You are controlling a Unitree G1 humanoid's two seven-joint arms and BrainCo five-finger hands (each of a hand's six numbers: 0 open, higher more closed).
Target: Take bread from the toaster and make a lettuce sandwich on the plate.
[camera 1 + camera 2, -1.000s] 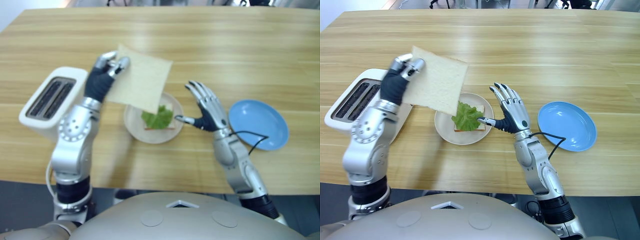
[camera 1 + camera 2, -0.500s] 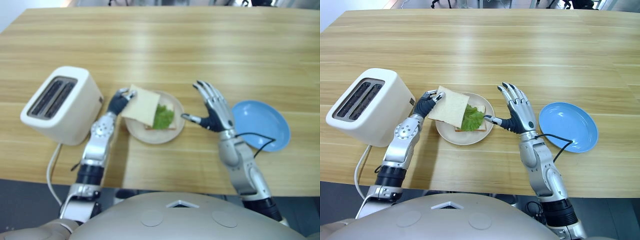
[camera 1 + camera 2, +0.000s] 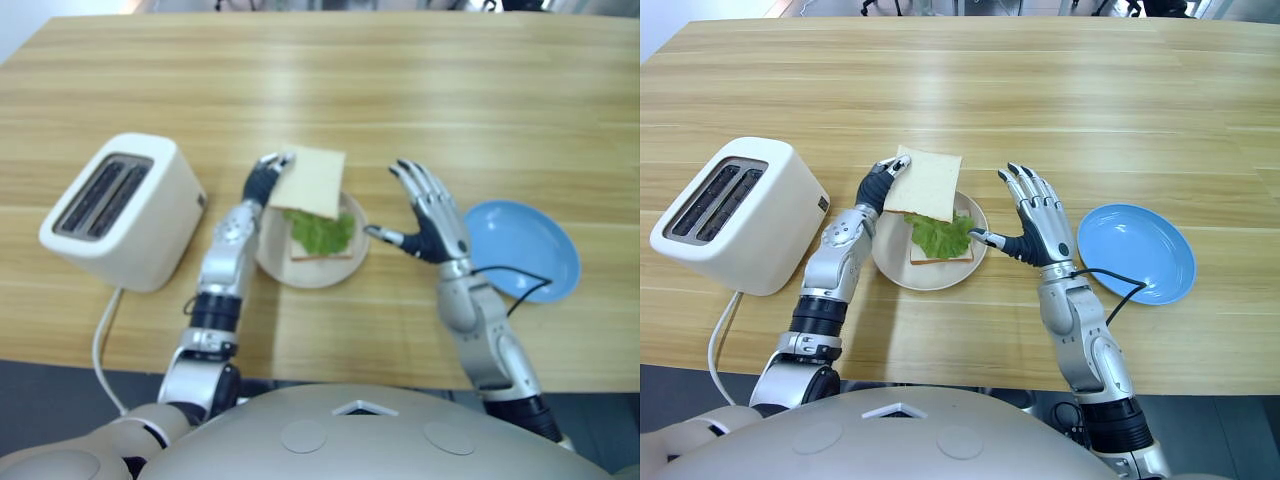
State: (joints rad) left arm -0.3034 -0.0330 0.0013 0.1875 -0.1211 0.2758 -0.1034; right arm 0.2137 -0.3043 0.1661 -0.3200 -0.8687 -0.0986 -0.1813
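One table (image 3: 1090, 100) carries one white toaster (image 3: 730, 215) with two slots, at the left, its cord (image 3: 720, 330) trailing off the near edge. There are two plates: a beige plate (image 3: 940, 283) in the middle and a blue plate (image 3: 1137, 252) well apart to the right. There are two slices of bread. The lower slice (image 3: 940, 257) lies flat on the beige plate with one lettuce leaf (image 3: 940, 235) on top of it. The upper slice (image 3: 925, 183) is pinched at its left edge by the left robot hand (image 3: 878, 185) and held over the far side of the beige plate, its near edge overlapping the far part of the lettuce. The right robot hand (image 3: 1040, 222) is released, fingers spread and upright, just beside the right rim of the beige plate and grasping nothing.

A second ago the upper slice was raised high between toaster and plate. Half a second ago it hung tilted over the plate's left side. Now it sits farther from the robot, nearer level, with the left arm stretched forward. The right robot hand has kept its place and its spread
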